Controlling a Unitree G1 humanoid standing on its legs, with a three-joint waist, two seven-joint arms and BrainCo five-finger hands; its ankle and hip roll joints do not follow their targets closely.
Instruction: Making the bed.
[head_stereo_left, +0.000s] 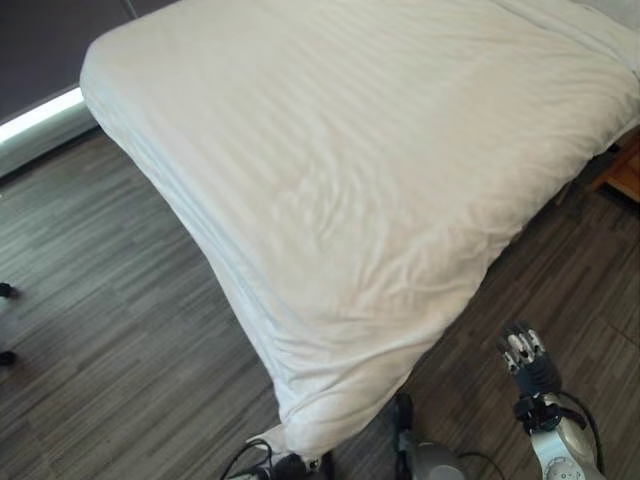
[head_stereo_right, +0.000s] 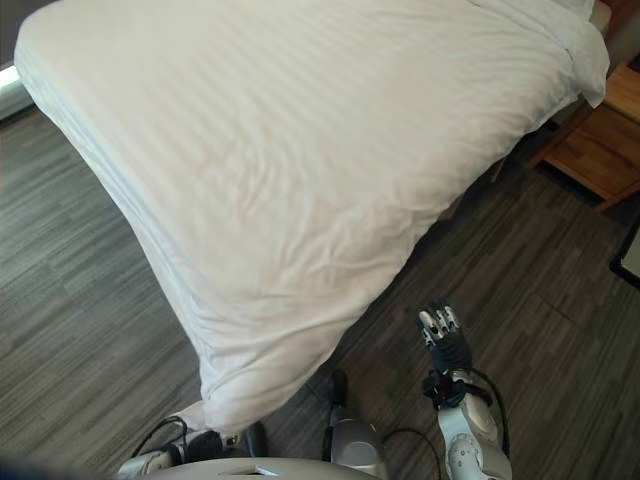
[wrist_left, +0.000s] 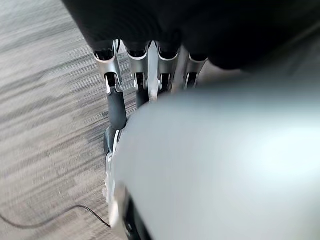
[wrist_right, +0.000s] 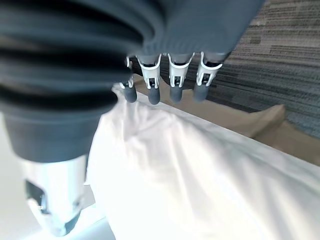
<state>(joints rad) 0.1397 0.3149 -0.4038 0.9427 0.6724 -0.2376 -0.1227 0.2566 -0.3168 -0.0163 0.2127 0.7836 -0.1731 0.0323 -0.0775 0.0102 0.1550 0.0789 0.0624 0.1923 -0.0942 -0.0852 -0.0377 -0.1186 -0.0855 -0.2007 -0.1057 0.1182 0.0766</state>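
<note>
A white duvet lies spread over the whole bed, with light creases near its front corner, which hangs down almost to the floor. My right hand is raised beside the bed's right side, apart from the cloth, fingers relaxed and holding nothing. In the right wrist view its fingers point at the duvet and a tan strip of the bed base. My left hand hangs low over the floor with bent fingers around the duvet's front corner, starting to open.
Grey wood-plank floor surrounds the bed. A wooden bedside table stands at the far right by the bed's head. A bright light strip runs along the dark wall at the back left.
</note>
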